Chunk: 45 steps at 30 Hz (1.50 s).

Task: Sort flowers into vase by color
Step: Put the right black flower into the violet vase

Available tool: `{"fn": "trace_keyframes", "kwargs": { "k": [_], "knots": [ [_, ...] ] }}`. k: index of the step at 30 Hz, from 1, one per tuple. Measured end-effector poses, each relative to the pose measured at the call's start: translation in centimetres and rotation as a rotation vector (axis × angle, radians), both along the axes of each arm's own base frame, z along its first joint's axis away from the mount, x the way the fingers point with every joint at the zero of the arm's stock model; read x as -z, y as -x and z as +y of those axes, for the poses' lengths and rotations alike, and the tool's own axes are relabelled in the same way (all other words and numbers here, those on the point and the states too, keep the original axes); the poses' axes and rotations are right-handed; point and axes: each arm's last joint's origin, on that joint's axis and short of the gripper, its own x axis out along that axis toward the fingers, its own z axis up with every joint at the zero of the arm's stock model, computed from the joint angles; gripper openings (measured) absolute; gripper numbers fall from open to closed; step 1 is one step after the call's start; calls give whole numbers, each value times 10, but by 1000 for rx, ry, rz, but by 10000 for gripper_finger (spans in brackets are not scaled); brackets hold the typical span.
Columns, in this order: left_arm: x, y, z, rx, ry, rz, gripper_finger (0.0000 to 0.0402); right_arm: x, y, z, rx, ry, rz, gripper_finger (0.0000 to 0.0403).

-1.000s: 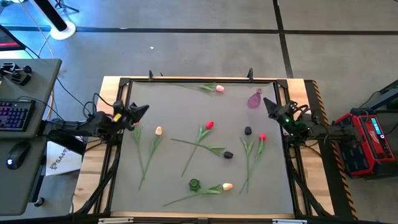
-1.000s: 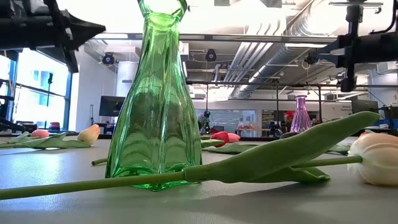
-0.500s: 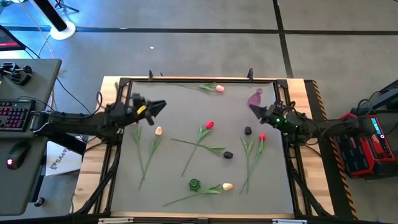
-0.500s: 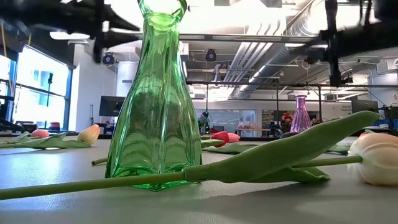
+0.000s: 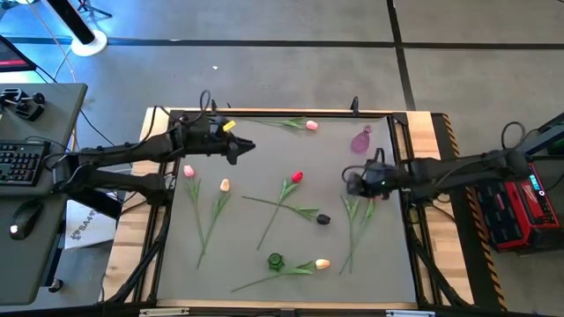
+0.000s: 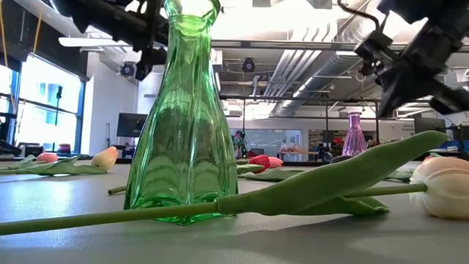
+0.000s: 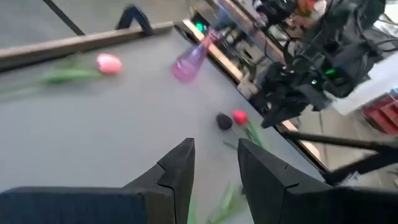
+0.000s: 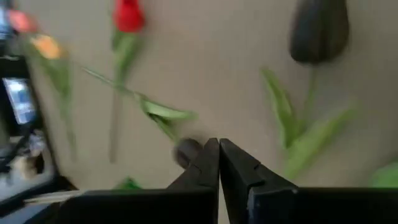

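High view, both grippers over scattered flowers [image 5: 280,204]

Scattered flowers [image 5: 284,198] between both arms

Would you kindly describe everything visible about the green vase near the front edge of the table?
The green vase is clear green glass, with a wide base that narrows to a slim neck and flared lip. It stands upright and empty on the grey table near its front edge. A cream tulip lies beside it, its stem running past the base; contact is unclear. Neither gripper is near it.
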Motion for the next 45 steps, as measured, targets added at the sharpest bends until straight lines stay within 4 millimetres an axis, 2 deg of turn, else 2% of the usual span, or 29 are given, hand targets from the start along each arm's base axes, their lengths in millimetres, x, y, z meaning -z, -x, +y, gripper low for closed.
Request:
{"fn": "trace_keyframes", "kwargs": {
  "k": [8,18,24,32,39,45],
  "knots": [
    [35,-10,-6,-29,97,249,113,28,-7,11,66,-19,223,1],
    [47,-27,-20,7,82,276,113,53,-17,7,96,66,386,1],
    [48,-29,-27,10,91,275,113,53,-25,8,52,75,318,1],
    [48,-30,-36,-6,107,276,113,53,-25,7,12,132,326,1],
    [48,-32,-44,0,102,277,113,53,-26,6,-125,267,324,1],
    [48,-33,-54,16,48,285,113,51,-32,9,-209,226,259,1]
  ]
}}
